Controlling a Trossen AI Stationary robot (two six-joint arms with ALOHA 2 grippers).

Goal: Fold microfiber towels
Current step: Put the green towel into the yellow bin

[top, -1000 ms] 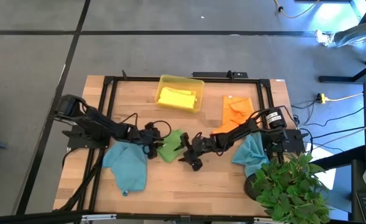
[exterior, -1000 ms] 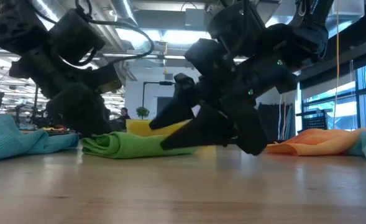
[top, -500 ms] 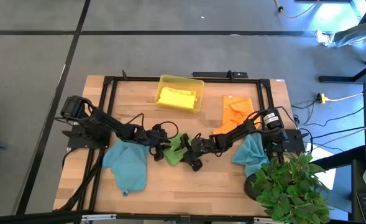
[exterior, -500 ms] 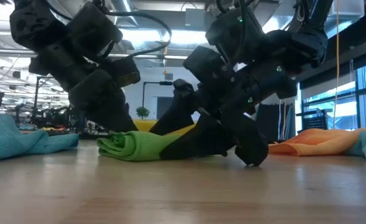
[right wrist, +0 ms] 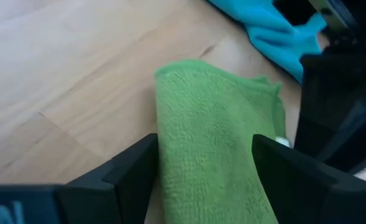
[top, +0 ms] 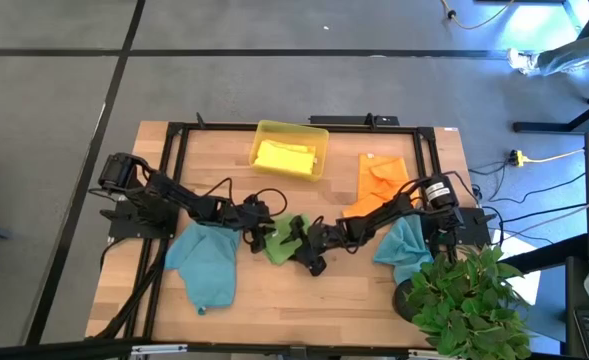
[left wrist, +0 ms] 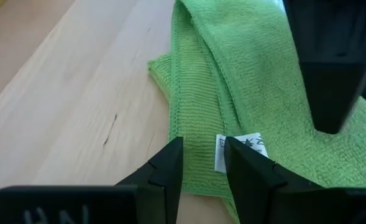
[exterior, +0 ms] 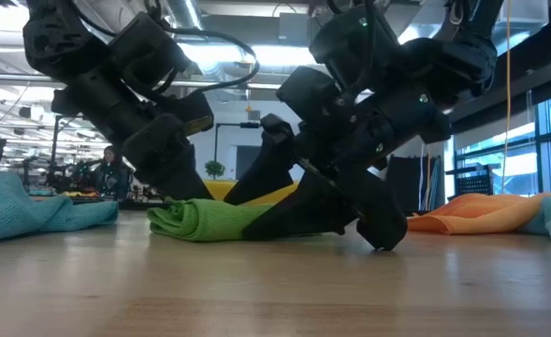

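L hand [left wrist: 202, 163] hovers over the hem of the green towel [left wrist: 245, 81] by its white label [left wrist: 238, 149], fingers part-open, not gripping. R hand [right wrist: 201, 174] spread wide, straddling same towel, not gripping. Towel lies mid-desk [top: 354, 290] betw. both hands, part-folded. Prob. light, limp, grippy; best taken at hem/corners.

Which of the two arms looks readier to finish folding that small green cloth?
Probably left: the left gripper already hovers part-open over the green microfiber towel at its tagged edge, while the right gripper only straddles it, fingers wide.
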